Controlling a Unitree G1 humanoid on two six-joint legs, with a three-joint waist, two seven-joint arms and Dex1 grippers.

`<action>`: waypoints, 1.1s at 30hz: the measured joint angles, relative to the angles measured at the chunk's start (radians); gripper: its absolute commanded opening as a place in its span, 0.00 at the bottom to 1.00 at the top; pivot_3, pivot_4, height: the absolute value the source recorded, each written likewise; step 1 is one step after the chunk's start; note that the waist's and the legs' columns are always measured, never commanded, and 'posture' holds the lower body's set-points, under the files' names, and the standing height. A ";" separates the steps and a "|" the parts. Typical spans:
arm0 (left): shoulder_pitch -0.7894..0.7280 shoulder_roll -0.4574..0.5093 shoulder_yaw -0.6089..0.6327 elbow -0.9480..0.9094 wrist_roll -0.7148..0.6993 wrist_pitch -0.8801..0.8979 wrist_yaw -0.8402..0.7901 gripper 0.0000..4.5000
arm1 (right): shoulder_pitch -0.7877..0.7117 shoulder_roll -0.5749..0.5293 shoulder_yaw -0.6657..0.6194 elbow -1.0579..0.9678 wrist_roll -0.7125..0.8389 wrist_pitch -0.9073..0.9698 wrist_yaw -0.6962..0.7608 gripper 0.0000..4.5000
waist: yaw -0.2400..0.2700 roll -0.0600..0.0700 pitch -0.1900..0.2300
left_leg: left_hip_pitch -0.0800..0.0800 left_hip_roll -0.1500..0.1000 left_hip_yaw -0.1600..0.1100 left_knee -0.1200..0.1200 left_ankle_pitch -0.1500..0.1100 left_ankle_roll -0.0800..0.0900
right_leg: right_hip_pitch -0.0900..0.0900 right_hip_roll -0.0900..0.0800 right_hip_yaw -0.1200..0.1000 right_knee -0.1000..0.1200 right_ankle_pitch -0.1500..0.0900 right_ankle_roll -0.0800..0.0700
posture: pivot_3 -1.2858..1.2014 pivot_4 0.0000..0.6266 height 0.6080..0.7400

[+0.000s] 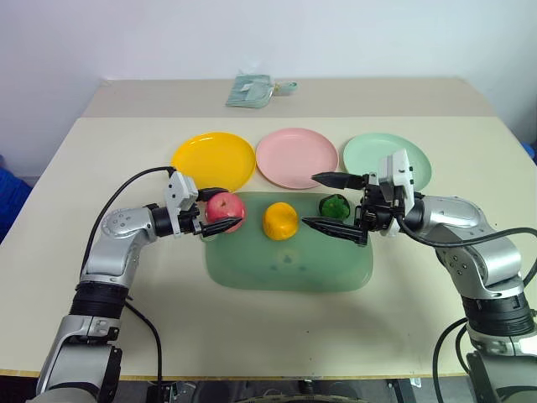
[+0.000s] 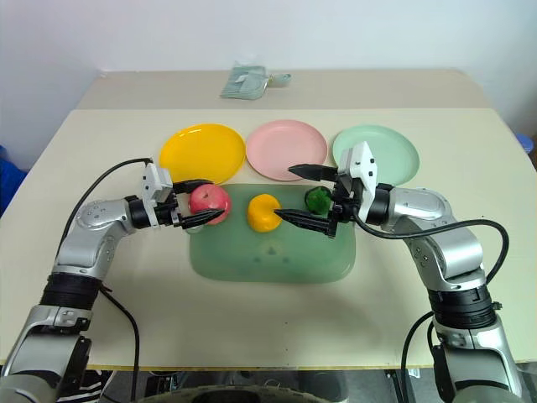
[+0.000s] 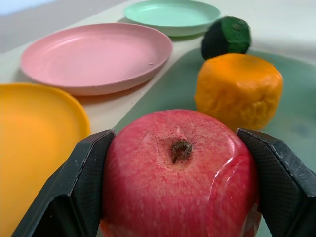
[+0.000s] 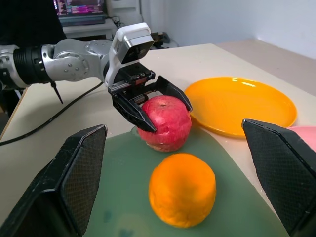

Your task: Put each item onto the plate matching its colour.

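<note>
No fruit is on a plate yet. All three sit on the green mat [image 1: 289, 267]. The left gripper [image 1: 221, 212] pinches the red apple [image 1: 225, 206] at the mat's edge. The right gripper [image 1: 334, 202] is spread wide near the green fruit [image 1: 335, 206]. The orange fruit [image 1: 279, 221] waits mid-mat.

Left claw [image 1: 223, 215] clamped, right claw [image 1: 333, 201] wide

Apple [image 3: 180, 177] between hand [image 3: 180, 190] fingers [image 3: 81, 182]
</note>
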 measured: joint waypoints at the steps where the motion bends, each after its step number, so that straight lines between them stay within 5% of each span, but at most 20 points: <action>1: 0.000 0.000 0.015 -0.014 -0.016 0.015 0.008 0.75 | -0.005 0.011 -0.003 0.008 -0.001 -0.004 -0.009 1.00 | 0.000 0.000 0.000 | 0.000 0.000 0.000 0.000 0.000 0.000 | 0.000 0.000 0.000 0.000 0.000 0.000 | 0.52 0.24 0.92; 9: -0.146 -0.056 0.120 0.033 -0.044 0.000 0.161 0.75 | -0.073 0.077 0.017 0.092 -0.112 -0.097 -0.105 1.00 | 0.001 0.000 0.000 | 0.000 -0.001 0.000 0.001 0.003 -0.005 | 0.000 0.000 -0.001 0.001 0.000 0.000 | 0.52 0.24 0.92; 22: -0.613 -0.339 0.021 0.734 0.209 -0.291 0.399 0.75 | -0.195 0.132 0.015 0.294 -0.333 -0.228 -0.337 1.00 | 0.001 -0.002 0.001 | -0.001 -0.002 0.001 0.001 0.004 -0.006 | -0.001 0.001 -0.002 0.002 0.001 0.001 | 0.52 0.24 0.92; 30: -0.676 -0.446 0.006 1.003 0.293 -0.388 0.526 0.75 | -0.150 0.129 0.007 0.214 -0.329 -0.200 -0.367 1.00 | -0.006 -0.003 0.001 | -0.001 -0.001 0.001 0.001 0.004 -0.006 | -0.002 0.002 -0.002 0.003 0.001 0.002 | 0.52 0.24 0.92; 32: -0.681 -0.457 0.009 1.032 0.304 -0.398 0.544 0.98 | -0.132 0.127 0.003 0.193 -0.323 -0.187 -0.368 1.00 | -0.004 -0.003 0.001 | -0.001 -0.001 0.001 0.001 0.004 -0.006 | -0.002 0.002 -0.002 0.003 0.001 0.002 | 0.52 0.24 0.92; 33: -0.692 -0.463 0.017 1.049 0.303 -0.397 0.547 0.99 | -0.125 0.126 -0.003 0.185 -0.322 -0.180 -0.368 1.00 | -0.002 -0.003 0.001 | -0.001 -0.001 0.001 0.002 0.004 -0.006 | -0.002 0.002 -0.002 0.003 0.001 0.002 | 0.52 0.24 0.92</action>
